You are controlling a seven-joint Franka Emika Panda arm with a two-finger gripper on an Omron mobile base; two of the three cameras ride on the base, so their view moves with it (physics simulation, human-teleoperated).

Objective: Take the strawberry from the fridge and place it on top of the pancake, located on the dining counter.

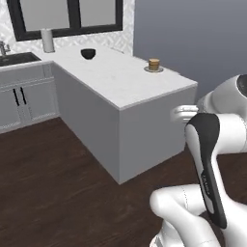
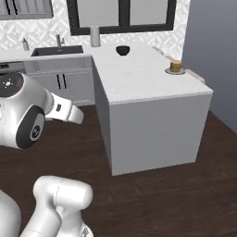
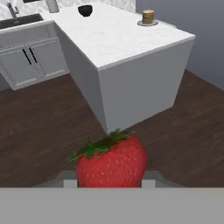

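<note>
In the hand view a bright red strawberry point(image 3: 111, 162) with green leaves sits low in the middle, and my gripper point(image 3: 109, 183) is shut on it, a fingertip at each side. The berry hangs over the dark wood floor, short of the dining counter point(image 3: 118, 37). That counter is a white marble-topped island point(image 1: 120, 79) point(image 2: 139, 76). The pancake stack point(image 3: 148, 16) stands on a grey plate near the counter's far right edge point(image 1: 154, 64) point(image 2: 175, 66). The fridge is out of view.
A small black bowl point(image 1: 88, 53) point(image 2: 122, 50) sits at the counter's far end. A sink point(image 2: 58, 50) and light grey cabinets point(image 1: 24, 101) line the back wall. Dark wood floor point(image 3: 48, 131) lies open between me and the counter.
</note>
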